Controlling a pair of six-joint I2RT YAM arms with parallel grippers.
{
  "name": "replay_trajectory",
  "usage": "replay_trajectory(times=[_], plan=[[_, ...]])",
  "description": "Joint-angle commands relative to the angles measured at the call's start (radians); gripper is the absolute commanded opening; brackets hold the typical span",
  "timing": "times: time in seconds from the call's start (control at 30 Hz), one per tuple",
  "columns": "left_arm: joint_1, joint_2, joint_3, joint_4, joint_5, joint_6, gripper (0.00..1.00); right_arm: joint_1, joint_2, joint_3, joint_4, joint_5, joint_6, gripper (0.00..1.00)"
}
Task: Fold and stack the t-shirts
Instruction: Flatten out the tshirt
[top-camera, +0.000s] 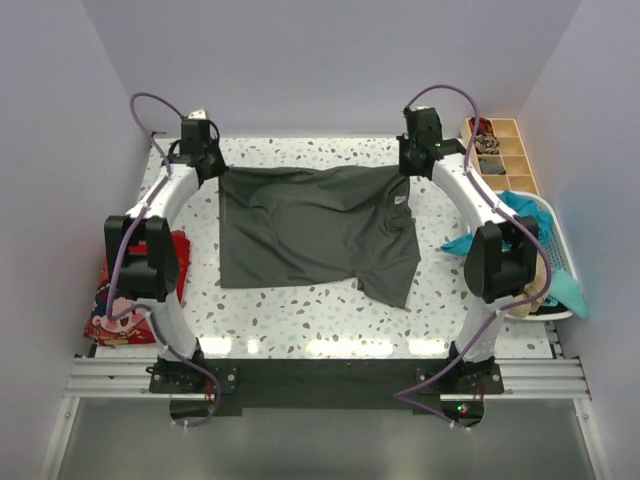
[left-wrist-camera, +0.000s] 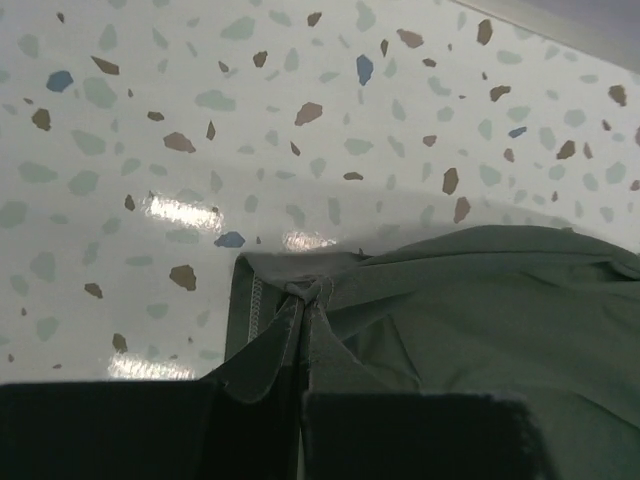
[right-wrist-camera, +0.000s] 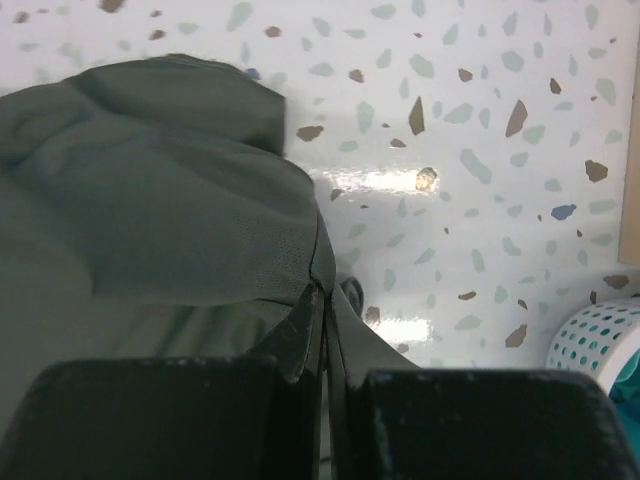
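A plain dark grey-green t-shirt (top-camera: 315, 232) lies spread on the speckled table (top-camera: 300, 320). My left gripper (top-camera: 208, 162) is shut on its far left corner; the left wrist view shows the hemmed corner (left-wrist-camera: 300, 300) pinched between the closed fingers. My right gripper (top-camera: 414, 160) is shut on its far right corner, and the right wrist view shows cloth (right-wrist-camera: 180, 200) bunched at the closed fingertips. A red t-shirt with cartoon-face print (top-camera: 128, 300) lies at the table's left edge. Teal (top-camera: 520, 215) and tan shirts sit in the basket.
A white plastic basket (top-camera: 562, 262) stands at the right edge; its rim shows in the right wrist view (right-wrist-camera: 600, 335). A wooden compartment tray (top-camera: 500, 155) stands at the far right. Both arms arch over the table's sides.
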Motion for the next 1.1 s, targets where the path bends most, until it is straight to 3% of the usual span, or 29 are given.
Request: replay_trajectory(times=[0.0, 0.13, 0.23, 0.43, 0.6, 0.63, 0.67, 0.7, 0.77, 0.9, 0.97, 1.07], plan=[[0.032, 0.152, 0.021, 0.154, 0.068, -0.049, 0.00, -0.059, 0.118, 0.042, 0.059, 0.100, 0.042, 0.00], [0.049, 0.264, 0.080, 0.180, 0.069, -0.049, 0.00, -0.081, 0.210, 0.082, 0.032, 0.048, 0.063, 0.00], [0.055, 0.306, 0.101, 0.105, 0.021, -0.057, 0.00, -0.081, 0.225, 0.105, -0.103, -0.083, 0.075, 0.00], [0.087, 0.278, -0.001, 0.123, 0.042, -0.055, 0.00, -0.052, 0.027, -0.221, 0.005, -0.246, 0.157, 0.00], [0.087, 0.288, 0.015, 0.095, 0.018, -0.063, 0.00, -0.007, -0.059, -0.379, -0.028, -0.242, 0.144, 0.00], [0.087, 0.288, 0.017, 0.094, 0.023, -0.063, 0.00, -0.007, -0.072, -0.393, -0.034, -0.249, 0.144, 0.04], [0.086, 0.288, 0.020, 0.095, 0.035, -0.064, 0.00, -0.009, -0.097, -0.407, -0.036, -0.243, 0.149, 0.32], [0.087, 0.284, 0.020, 0.097, 0.039, -0.064, 0.00, -0.007, -0.113, -0.429, -0.033, -0.230, 0.152, 0.42], [0.087, 0.277, 0.022, 0.103, 0.052, -0.067, 0.00, -0.010, -0.159, -0.439, -0.012, -0.173, 0.172, 0.52], [0.086, 0.248, 0.025, 0.123, 0.078, -0.067, 0.04, -0.020, -0.179, -0.357, 0.077, -0.004, 0.174, 0.57], [0.086, 0.240, 0.026, 0.138, 0.096, -0.066, 0.02, -0.053, -0.155, -0.317, 0.146, -0.007, 0.180, 0.59], [0.086, 0.246, 0.032, 0.143, 0.116, -0.067, 0.00, -0.113, -0.029, -0.212, 0.240, -0.140, 0.209, 0.56]])
